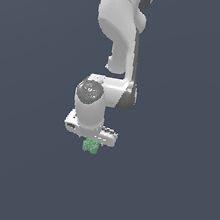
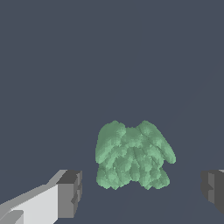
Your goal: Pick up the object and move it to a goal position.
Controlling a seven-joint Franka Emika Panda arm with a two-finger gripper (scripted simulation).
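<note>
The object [image 2: 131, 156] is a small pale-green knobbly block lying on the dark grey floor. In the wrist view it sits between my two fingers, one grey pad [image 2: 70, 193] on one side and the other pad [image 2: 213, 190] on the far side, with gaps on both sides. My gripper [image 2: 141, 192] is open around it and touches nothing. In the exterior view the object [image 1: 90, 147] shows just under the white hand, and the gripper [image 1: 90, 142] is low over it, its fingers mostly hidden by the hand.
A plain dark grey floor [image 1: 169, 193] fills the scene. The white arm [image 1: 120, 27] rises from the hand toward the top of the exterior view.
</note>
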